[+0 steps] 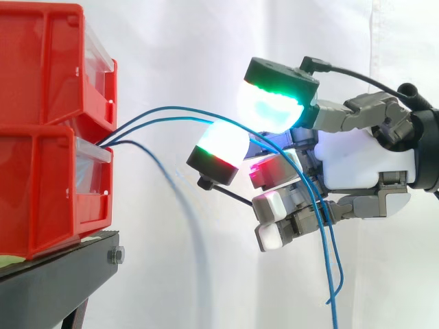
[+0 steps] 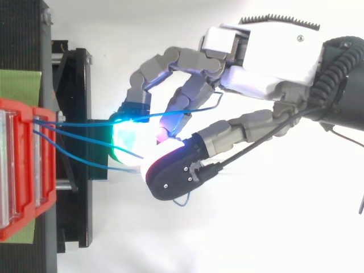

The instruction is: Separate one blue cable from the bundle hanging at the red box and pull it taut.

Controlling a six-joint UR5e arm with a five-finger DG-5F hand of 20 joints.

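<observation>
Several thin blue cables (image 1: pixel 164 108) come out of the lower red box (image 1: pixel 48 192) at the left and arc to the right. My hand (image 1: pixel 357 164) reaches in from the right with curled fingers. Two cables pass between the upper green-cyan pad (image 1: pixel 271 106) and the lower white pad (image 1: pixel 221 145), cross the curled fingers and hang slack below (image 1: pixel 334 288). A third, darker cable (image 1: pixel 154 154) droops under the lower pad. From above, one cable (image 2: pixel 85 121) runs from the box (image 2: pixel 23 170) across the fingers of my hand (image 2: pixel 267 62).
Two red boxes are stacked on a black stand (image 1: pixel 62 267) at the left, with clear fronts facing my hand. A white curtain hangs behind. In the top view the stand's black frame (image 2: pixel 79 85) lies between the box and my fingertips.
</observation>
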